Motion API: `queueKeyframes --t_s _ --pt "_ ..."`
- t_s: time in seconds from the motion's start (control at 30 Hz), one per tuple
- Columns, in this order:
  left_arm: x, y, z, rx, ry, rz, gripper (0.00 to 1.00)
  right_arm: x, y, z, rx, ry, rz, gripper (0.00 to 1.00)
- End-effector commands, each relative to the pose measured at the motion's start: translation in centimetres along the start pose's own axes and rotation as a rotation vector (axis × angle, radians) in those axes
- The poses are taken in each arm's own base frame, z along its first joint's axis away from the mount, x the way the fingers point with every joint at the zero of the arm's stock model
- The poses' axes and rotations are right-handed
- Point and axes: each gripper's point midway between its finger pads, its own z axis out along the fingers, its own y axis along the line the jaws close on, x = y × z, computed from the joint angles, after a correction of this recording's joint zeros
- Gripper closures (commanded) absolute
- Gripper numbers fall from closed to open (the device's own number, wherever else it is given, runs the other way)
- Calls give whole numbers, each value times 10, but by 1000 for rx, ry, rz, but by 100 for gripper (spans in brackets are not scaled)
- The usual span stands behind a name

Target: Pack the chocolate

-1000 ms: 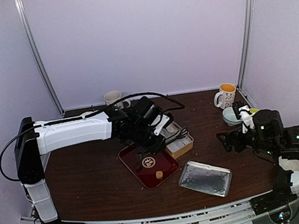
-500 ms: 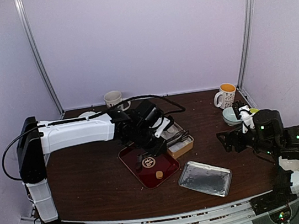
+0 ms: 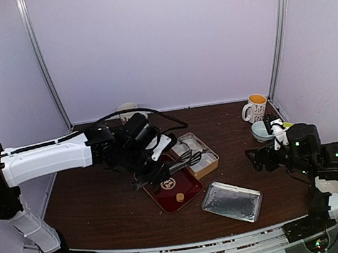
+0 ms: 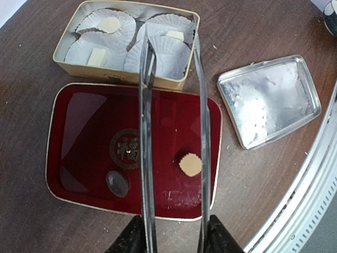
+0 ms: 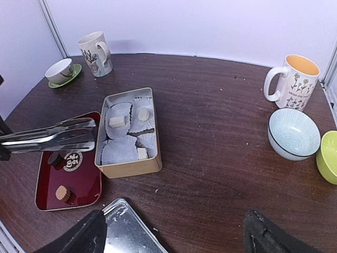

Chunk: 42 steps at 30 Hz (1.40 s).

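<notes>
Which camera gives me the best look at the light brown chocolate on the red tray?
Left wrist: it looks straight down on the chocolate, large and sharp between the arms of the tongs. Top external shows it as a tiny speck; right wrist gives a small side view.

The left arm [image 3: 54,158] hides most of a white mug [image 3: 128,106] at the back and part of the dark red rectangular tray [image 3: 166,199]. The left claw [image 4: 174,238] is cut off by its wrist view's lower edge; long steel tongs [image 4: 145,132] cross one white paper liner [image 4: 168,52] in the tan tin [image 4: 105,74]. A dark oval lump [image 4: 117,183] on the tray is unidentifiable. A lime-green bowl [image 5: 329,155] and flat silver lid [image 5: 131,232] run off the right wrist view.
</notes>
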Motion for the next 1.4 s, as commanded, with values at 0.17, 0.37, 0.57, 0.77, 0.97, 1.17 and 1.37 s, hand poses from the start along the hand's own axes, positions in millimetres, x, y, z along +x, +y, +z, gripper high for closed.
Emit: queueKeyframes --t_s 0.17,0.37,0.57,0.77,0.97,1.17,1.37 --pt "52 2 -27 -45 87 -25 61 -4 1 0 -5 -20 8 10" --pt "64 3 -31 -52 100 -25 61 -3 2 1 -8 -14 7 10" --pt "74 1 -27 -44 125 -22 61 -2 0 1 -2 -6 2 10" --pt "84 -4 -18 -41 161 -9 61 1 0 1 0 0 0 9" --pt "91 -9 -8 -46 199 22 61 1 0 1 -2 0 2 9" --pt "98 -10 -3 -52 234 38 59 1 -1 0 -3 0 3 9" --pt "101 -16 -3 -30 243 44 56 1 0 1 -6 0 5 9"
